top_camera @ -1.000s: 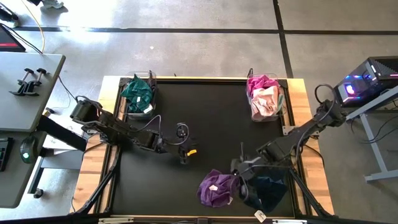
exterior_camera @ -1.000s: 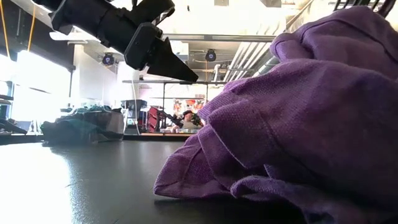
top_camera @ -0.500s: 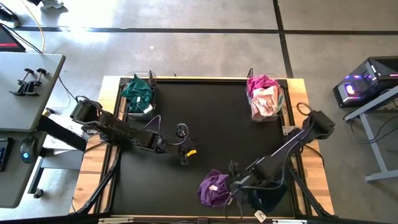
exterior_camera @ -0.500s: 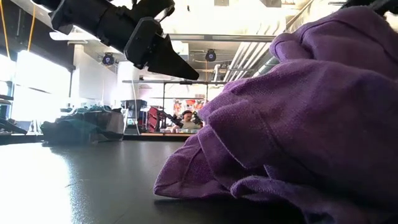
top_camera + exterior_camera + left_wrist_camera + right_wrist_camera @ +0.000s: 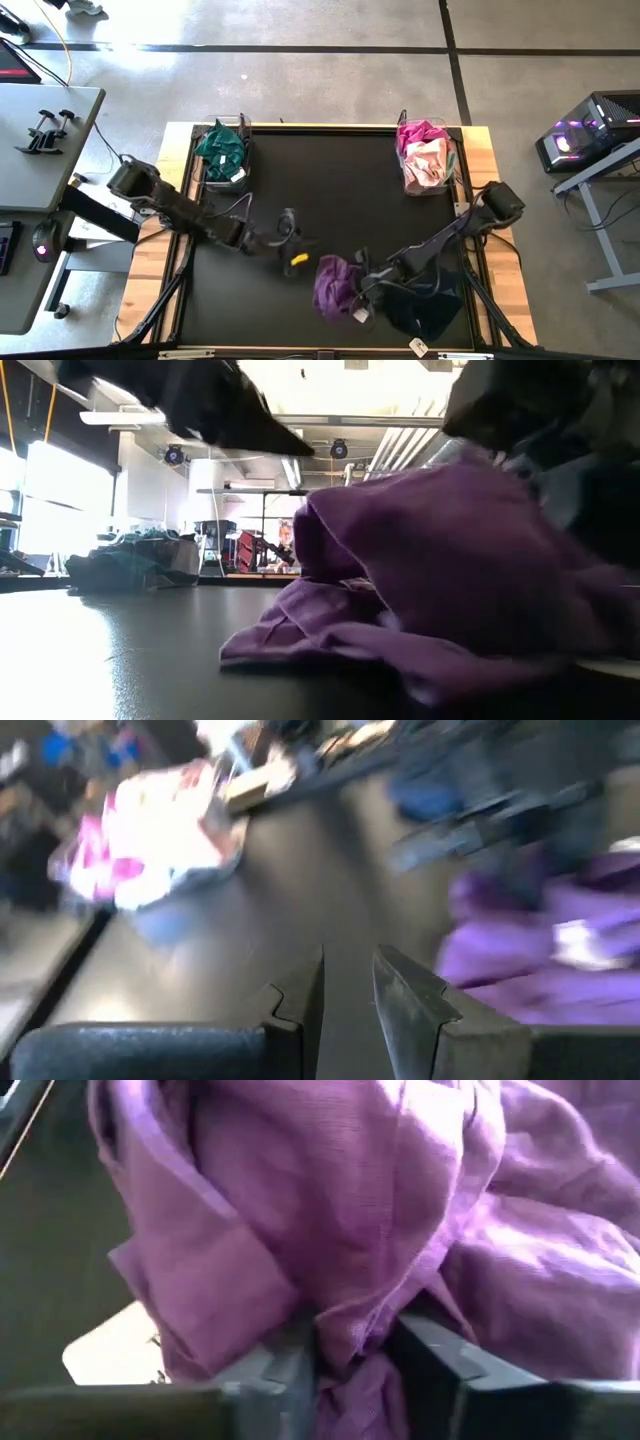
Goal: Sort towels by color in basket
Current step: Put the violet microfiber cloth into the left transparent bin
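A purple towel lies bunched near the table's near edge, with my right gripper shut on it from its right side. It fills most of the right wrist view and the right part of the low view. A navy towel lies on the table under my right arm. My left gripper hangs above the table just left of the purple towel. Its fingers stand a narrow gap apart and hold nothing. Green towels fill the far-left basket, and magenta and peach-pink towels fill the far-right one. My right gripper pinches a gathered fold of the purple towel between its two fingers, coming at it from the table's right side. Several layers bunch up in front of the fingers. The towel's lower edge rests on the table.
The two baskets stand at the far corners, the left one and the right one. Bare black mat spreads between them. A white tag shows at the near edge by the navy towel.
My right gripper has moved toward the table's left and dragged the purple towel with it. The towel has bunched taller and shifted left and a little toward the far edge. My left gripper has moved toward the near edge, closer to the purple towel.
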